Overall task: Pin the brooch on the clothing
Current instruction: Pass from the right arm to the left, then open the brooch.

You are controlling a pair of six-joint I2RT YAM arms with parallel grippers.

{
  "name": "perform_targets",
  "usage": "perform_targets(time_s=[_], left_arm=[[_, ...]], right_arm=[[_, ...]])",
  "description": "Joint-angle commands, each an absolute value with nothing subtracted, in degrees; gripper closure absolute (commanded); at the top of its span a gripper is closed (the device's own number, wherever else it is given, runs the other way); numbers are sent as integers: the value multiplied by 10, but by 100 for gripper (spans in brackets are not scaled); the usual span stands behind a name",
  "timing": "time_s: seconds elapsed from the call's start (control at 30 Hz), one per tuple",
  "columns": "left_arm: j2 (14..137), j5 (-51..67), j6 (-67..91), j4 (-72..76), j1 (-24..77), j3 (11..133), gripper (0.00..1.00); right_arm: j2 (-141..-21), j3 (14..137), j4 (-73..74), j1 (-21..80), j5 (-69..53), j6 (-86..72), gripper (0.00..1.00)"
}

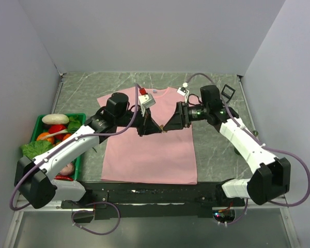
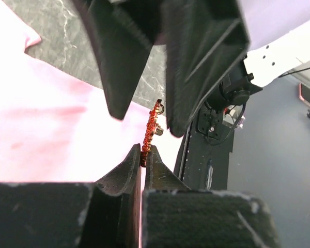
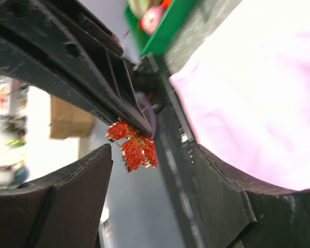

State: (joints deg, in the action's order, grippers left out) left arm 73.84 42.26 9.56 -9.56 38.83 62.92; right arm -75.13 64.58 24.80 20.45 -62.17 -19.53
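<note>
The left end effector [image 2: 143,151] is closed tight, its two fingertips pinching the lower edge of the brooch [image 2: 152,126]. The small orange-red leaf stands edge-on above the tips, most of its jagged body sticking out free.

It looks thin, stiff and very light. With so narrow a bite on one edge, it probably twists or slips at a slight sideways push. The safer hold is likely across its flat faces near the middle, leaving the back, where a clasp seems to sit, uncovered.

To the right, the right end effector [image 3: 151,155] is spread wide. One finger is on each side of the leaf, with daylight showing between each finger and the brooch, so it holds nothing.

Both end effectors meet in the air over the chest of the pink T-shirt [image 1: 150,155], which lies flat below them on the tabletop [image 1: 212,93]. The fabric appears soft and limp. It will likely give way under a pin rather than resist, so a fold probably has to be gathered or pressed down first.
</note>
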Motion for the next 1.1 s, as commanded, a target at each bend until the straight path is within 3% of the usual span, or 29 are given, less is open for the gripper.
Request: perform_targets(time_s=[0.0,0.3,0.8,1.07], left_arm=[[734,408,130,-73,387,644,99],[742,432,204,-22,342,625,99],[745,488,236,16,329,619,99],[746,476,234,10,327,620,99]], right_arm=[[-695,609,149,192,-576,-191,29],[-633,534,-14,192,-530,-262,31],[-651,450,-264,199,-536,-406,34],[-659,456,-261,214,-540,-401,42]])
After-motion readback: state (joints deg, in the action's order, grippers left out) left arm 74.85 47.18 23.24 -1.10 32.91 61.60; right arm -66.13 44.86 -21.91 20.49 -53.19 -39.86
